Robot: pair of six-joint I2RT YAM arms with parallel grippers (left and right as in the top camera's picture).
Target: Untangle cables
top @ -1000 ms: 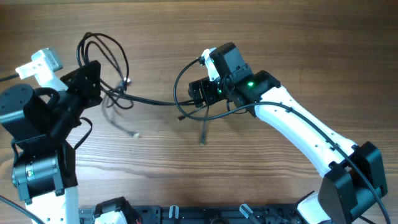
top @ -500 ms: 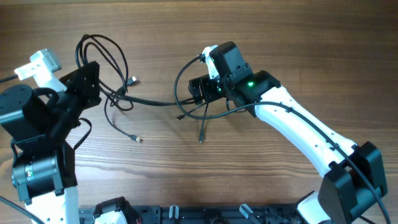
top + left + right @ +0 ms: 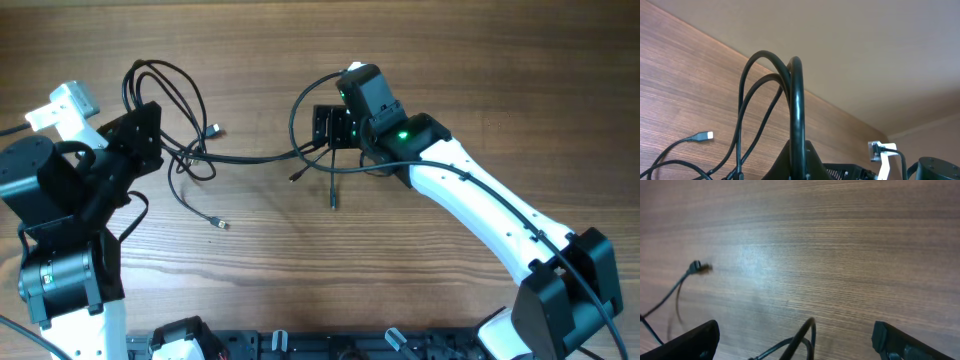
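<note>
The black cables (image 3: 165, 95) lie in loops at the far left, and one strand (image 3: 250, 158) runs right to my right gripper. My left gripper (image 3: 140, 140) is shut on a looped cable (image 3: 796, 100), which rises from the jaws (image 3: 800, 167) in the left wrist view. My right gripper (image 3: 326, 128) is open, its fingers wide apart (image 3: 795, 335) with a cable loop (image 3: 807, 332) between them. Plug ends lie on the table in the overhead view, one (image 3: 217, 129) beside the loops, one (image 3: 222, 224) nearer the front, and two (image 3: 296, 177) (image 3: 332, 205) below my right gripper.
The wooden table (image 3: 450, 80) stretches to the far right. The right arm's white link (image 3: 480, 205) crosses the right half. The left arm's base (image 3: 60, 270) stands at the near left. A black rail (image 3: 300, 345) runs along the front edge.
My right gripper has moved away and slightly right, and the strand and two plug ends under it followed. A loose cable end settled on the table at the left. My left gripper stayed put.
</note>
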